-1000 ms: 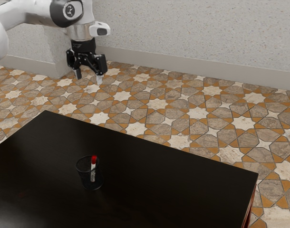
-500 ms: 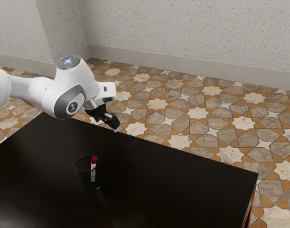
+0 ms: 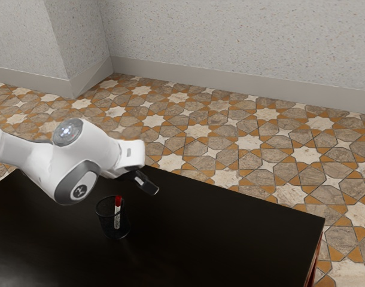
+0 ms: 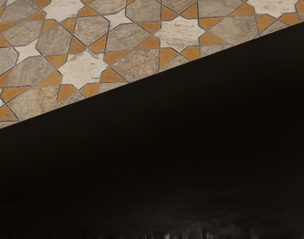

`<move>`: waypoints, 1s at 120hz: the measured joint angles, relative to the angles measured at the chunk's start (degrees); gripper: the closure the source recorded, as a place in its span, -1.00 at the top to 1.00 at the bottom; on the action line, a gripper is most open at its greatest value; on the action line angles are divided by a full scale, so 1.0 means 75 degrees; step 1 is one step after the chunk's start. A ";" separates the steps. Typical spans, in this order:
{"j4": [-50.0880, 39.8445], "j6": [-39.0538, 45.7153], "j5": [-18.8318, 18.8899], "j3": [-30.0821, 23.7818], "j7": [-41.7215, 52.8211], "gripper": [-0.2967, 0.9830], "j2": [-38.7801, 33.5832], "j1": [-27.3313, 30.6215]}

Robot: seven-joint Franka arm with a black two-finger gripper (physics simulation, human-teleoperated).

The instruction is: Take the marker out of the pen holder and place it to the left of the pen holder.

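Note:
The black gripper (image 3: 151, 188) is over the table in the exterior view, above and toward that view's right of the pen holder, touching nothing that I can make out. A round black mesh pen holder (image 3: 114, 223) stands upright on the table. Inside it leans the marker (image 3: 117, 214), white with a red cap, its red end at about rim height. The white arm partly hides the gripper's base.
The dark table top (image 3: 212, 233) spreads around the pen holder, and its far edge runs behind the gripper. In the wrist view, that table (image 4: 162, 149) borders the patterned tile floor (image 4: 82, 69). A grey wall (image 3: 230, 48) stands beyond.
The arm has swung down and toward the camera, carrying my gripper from above the floor behind the table to over the table. Pen holder and marker have not moved.

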 joint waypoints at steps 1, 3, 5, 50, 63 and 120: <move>-0.0033 0.0012 -0.0002 0.0000 0.0005 0.53 -0.0005 -0.0007; -0.0087 0.0034 -0.0006 0.0000 0.0014 0.53 -0.0010 -0.0008; -0.0126 0.0051 -0.0010 0.0000 0.0024 0.53 -0.0011 0.0005; -0.1108 -0.0623 -0.0038 0.0042 0.0212 0.54 -0.1084 0.0411; -0.1196 -0.0837 -0.0043 0.0099 0.0249 0.53 -0.1093 0.0415; -0.1200 -0.1122 -0.0041 0.0164 0.0365 -0.03 -0.1064 0.0298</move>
